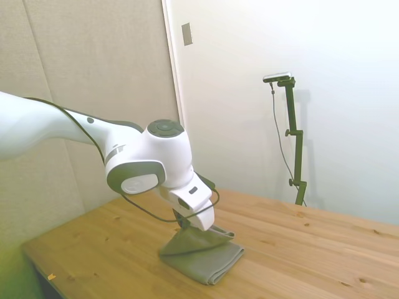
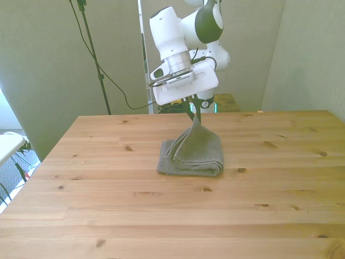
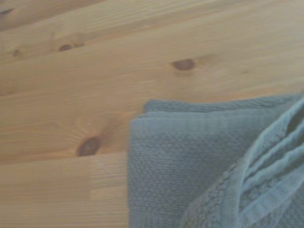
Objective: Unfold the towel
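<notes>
- Grey terry cloth is the matter in hand: in the side view the towel (image 1: 202, 256) lies folded on the wooden table (image 1: 299, 249), nearer the edge where the arm reaches in than the far one, with one corner drawn up into a peak under the gripper (image 1: 187, 227). The white wrist only partly hides the fingers here.
- Front view: the towel (image 2: 191, 154) sits about midway between the table's (image 2: 108, 205) side edges, closer to the robot's edge. The fingers (image 2: 192, 110) are drawn narrow on the tip of the raised layer, holding it; the cloth hangs from them like a tent while the lower folds rest flat.
- Wrist view: stacked layers and a hemmed edge of the towel (image 3: 190, 166) over bare table (image 3: 95, 71); the lifted hem runs up out of view.
- Judged step: the top layer is gripped and partly raised, unfolding just begun. The next move likely calls for carrying that corner up and across, away from the fold, low enough at the finish to lay it flat without dragging the whole towel.
</notes>
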Robot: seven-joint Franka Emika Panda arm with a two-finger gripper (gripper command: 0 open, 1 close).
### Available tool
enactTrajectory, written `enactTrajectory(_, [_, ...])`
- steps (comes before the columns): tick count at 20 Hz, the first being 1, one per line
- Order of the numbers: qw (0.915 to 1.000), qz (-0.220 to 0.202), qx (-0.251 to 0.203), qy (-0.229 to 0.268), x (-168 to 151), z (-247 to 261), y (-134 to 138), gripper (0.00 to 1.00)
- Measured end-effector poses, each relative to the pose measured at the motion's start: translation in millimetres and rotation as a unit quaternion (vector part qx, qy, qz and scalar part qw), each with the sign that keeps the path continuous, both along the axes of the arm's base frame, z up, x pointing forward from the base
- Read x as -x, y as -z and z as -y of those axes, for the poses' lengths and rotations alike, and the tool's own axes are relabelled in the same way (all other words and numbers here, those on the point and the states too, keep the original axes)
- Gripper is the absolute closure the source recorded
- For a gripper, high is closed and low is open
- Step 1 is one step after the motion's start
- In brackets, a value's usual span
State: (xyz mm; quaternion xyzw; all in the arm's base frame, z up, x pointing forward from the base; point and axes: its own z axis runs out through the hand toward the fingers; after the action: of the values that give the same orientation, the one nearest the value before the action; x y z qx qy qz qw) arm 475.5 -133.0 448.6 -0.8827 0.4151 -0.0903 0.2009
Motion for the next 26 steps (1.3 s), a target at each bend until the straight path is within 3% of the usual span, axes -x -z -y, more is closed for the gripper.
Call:
enactTrajectory(6, [0.9975, 0.017, 0.001, -0.069, -19.4, -63.2, -8.5, 1.0])
enactTrajectory(11, [0.9895, 0.03, -0.004, -0.141, -34.0, -111.0, -6.6, 1.0])
enactTrajectory(12, [0.987, 0.029, -0.004, -0.158, -35.4, -121.2, -3.1, 0.0])
enactTrajectory(16, [0.9662, 0.008, -0.008, -0.258, -38.2, -157.7, 14.9, 0.0])
enactTrajectory(22, [0.9162, -0.032, -0.038, -0.398, -57.2, -180.0, 48.7, 0.0])
enactTrajectory(26, [0.9043, -0.044, -0.055, -0.421, -69.0, -174.1, 53.2, 0.0])
